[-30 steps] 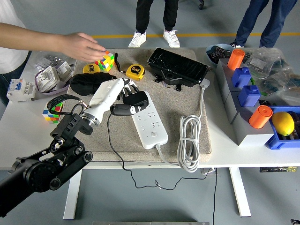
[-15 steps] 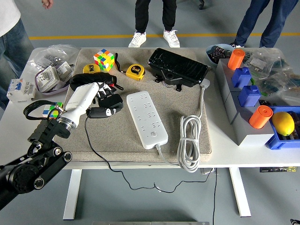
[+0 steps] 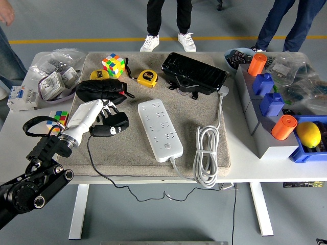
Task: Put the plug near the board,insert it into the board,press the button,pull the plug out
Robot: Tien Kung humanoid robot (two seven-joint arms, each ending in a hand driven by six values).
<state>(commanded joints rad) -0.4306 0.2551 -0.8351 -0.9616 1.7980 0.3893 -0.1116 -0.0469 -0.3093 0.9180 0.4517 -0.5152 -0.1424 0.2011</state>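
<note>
We are holding the black plug (image 3: 113,125) in our left hand (image 3: 97,115), with the fingers curled around its body, so the hand is closed on it and not spread. The hand is resting low over the beige mat (image 3: 127,153), on the left part of it, and the plug's thin black cable (image 3: 102,173) is running from the plug down over the near table edge and hanging below. The white power board (image 3: 160,130) is lying in the middle of the mat, at a slant, with its sockets facing up. Its own thick white cord (image 3: 206,155) is coiled beside it on the right. The plug is near the board but clearly apart from it; there is bare mat between them.

We judge that the plug is not in any socket, so either the first step is in hand or the last one is done; from this view alone we cannot decide. We also cannot see the prongs, so we cannot tell which way they are pointing.

Behind the hand a black pouch (image 3: 99,89), a colour cube (image 3: 113,65) and a yellow tape measure (image 3: 147,77) are lying, away from the board, so they are not blocking a path to it. Our right arm is not in the picture.
</note>
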